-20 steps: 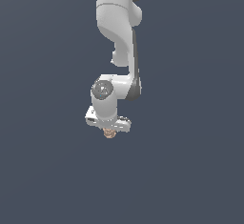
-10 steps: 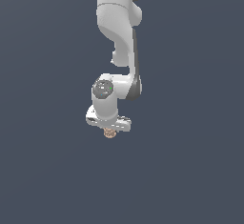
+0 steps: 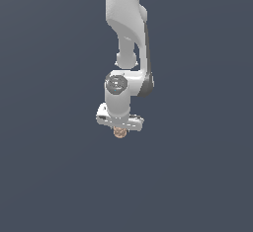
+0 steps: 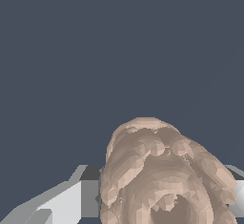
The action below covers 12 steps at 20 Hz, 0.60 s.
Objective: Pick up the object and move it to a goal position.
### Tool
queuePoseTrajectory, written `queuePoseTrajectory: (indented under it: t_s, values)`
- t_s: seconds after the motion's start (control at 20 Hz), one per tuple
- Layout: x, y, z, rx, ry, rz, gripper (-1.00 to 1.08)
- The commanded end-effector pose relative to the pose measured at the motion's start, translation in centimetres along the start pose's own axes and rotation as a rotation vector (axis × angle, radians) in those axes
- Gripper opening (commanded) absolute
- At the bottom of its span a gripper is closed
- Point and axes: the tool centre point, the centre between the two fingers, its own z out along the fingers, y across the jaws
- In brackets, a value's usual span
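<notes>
The tan, ridged pinecone-like object (image 3: pixel 119 132) is pinched between the fingers (image 4: pixel 62 204) of the white gripper (image 3: pixel 119 129), protruding just below it against plain grey.

1. No readable text, label, brand, number or sign anywhere in either view.
2. Nothing written on the white arm (image 3: pixel 126 23) in the exterior view; plain casing only.
3. Nothing printed on the gripper (image 3: pixel 119 129) or on the finger (image 4: pixel 62 204) seen from the wrist.
4. No marking on the tan-brown object (image 4: pixel 162 175); only a ridged surface.
5. Plain grey-blue background (image 3: pixel 44 102), with no lettering or symbols.
</notes>
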Motion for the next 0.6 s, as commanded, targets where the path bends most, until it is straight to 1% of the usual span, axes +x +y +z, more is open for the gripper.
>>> queuePoseTrajectory:
  t_s: [0.0,0.55]
  values:
    - [-1.2,-1.3,-0.8,0.0,0.001,-0.001,-1.0]
    - [-8.7,-9.5,-5.5,0.0,0.001,-0.001,-1.0]
